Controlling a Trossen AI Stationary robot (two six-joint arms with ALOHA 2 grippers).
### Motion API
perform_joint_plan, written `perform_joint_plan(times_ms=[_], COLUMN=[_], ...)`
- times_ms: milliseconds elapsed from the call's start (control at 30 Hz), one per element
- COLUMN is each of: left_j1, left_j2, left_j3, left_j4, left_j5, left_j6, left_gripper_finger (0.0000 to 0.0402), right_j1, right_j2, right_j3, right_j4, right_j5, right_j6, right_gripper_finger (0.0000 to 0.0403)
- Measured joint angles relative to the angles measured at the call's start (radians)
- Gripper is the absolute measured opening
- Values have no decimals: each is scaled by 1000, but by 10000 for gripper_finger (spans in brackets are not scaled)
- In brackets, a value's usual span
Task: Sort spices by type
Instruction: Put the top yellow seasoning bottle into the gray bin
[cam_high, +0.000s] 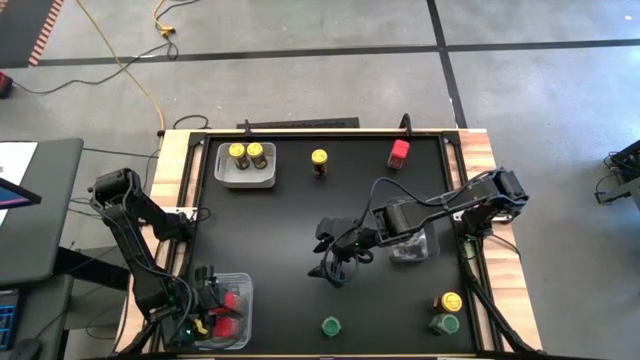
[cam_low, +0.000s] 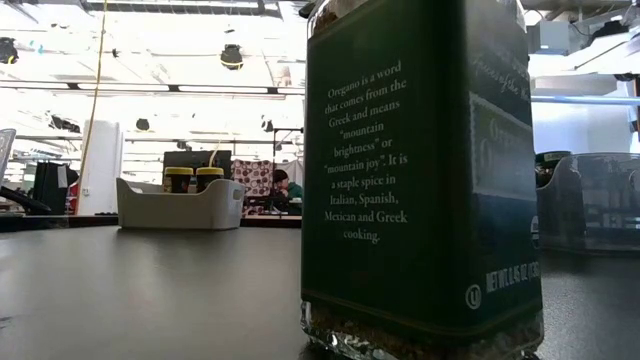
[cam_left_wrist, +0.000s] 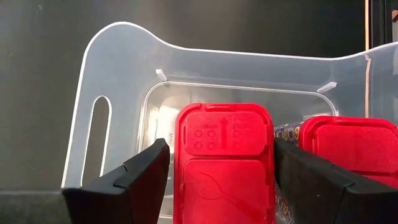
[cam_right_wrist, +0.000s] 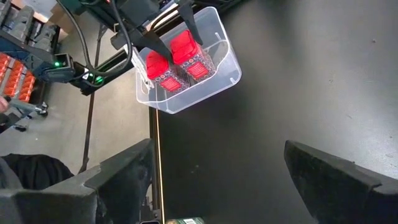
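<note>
Left gripper (cam_left_wrist: 217, 180): lowered into the clear bin (cam_high: 240, 290) at the table's front-left corner, its fingers (cam_left_wrist: 134, 180) on either side of a red-lidded spice container (cam_left_wrist: 224, 155), close against its sides; a second red container (cam_left_wrist: 351, 143) stands just beside it in the same bin.
Right gripper (cam_high: 335, 262): poised over the bare middle of the black table (cam_high: 290, 230), fingers spread wide apart with nothing between them.
Yellow-lidded jars: two (cam_high: 246, 154) sit in the pale tray (cam_high: 228, 176) near the back-left corner; one (cam_high: 319, 161) stands alone along the back edge; another (cam_high: 451, 302) is near the front-right corner.
Red container on the table (cam_high: 399, 152): alone at the back edge, right of the lone yellow-lidded jar.
Green-lidded jars: one (cam_high: 330, 326) at the front edge near its middle; one (cam_high: 444, 324) at the front-right corner, just beside the yellow-lidded jar there.
Second clear bin (cam_high: 425, 245): right of centre, partly under the right arm; its contents cannot be made out.
Oregano jar (cam_low: 420, 180): fills the low view, label text facing the lens, standing upright on the table.
</note>
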Motion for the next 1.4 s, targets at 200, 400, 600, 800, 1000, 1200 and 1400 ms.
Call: perform_joint_plan(times_ms=[200, 400, 600, 800, 1000, 1200, 1400], left_j1=[0, 0, 0, 0, 0, 1, 7], left_j2=[-9, -26, -38, -68, -114, -160, -218], left_j3=[4, 4, 5, 5, 5, 5, 5], left_j4=[-2, -1, -1, -1, -3, -9, -7], left_j5=[-1, -2, -2, 0, -1, -1, -1], left_j6=[-3, -8, -23, -26, -17, 99, 375], left_gripper_finger=[266, 266, 266, 266, 266, 266, 266], right_j1=[0, 0, 0, 0, 0, 0, 0], right_j2=[0, 0, 0, 0, 0, 0, 0], right_j3=[0, 0, 0, 0, 0, 0, 0], right_j4=[0, 0, 0, 0, 0, 0, 1], right_j5=[0, 0, 0, 0, 0, 0, 0], right_j6=[0, 0, 0, 0, -11, -13, -17], right_gripper_finger=[386, 386, 386, 386, 386, 386, 386])
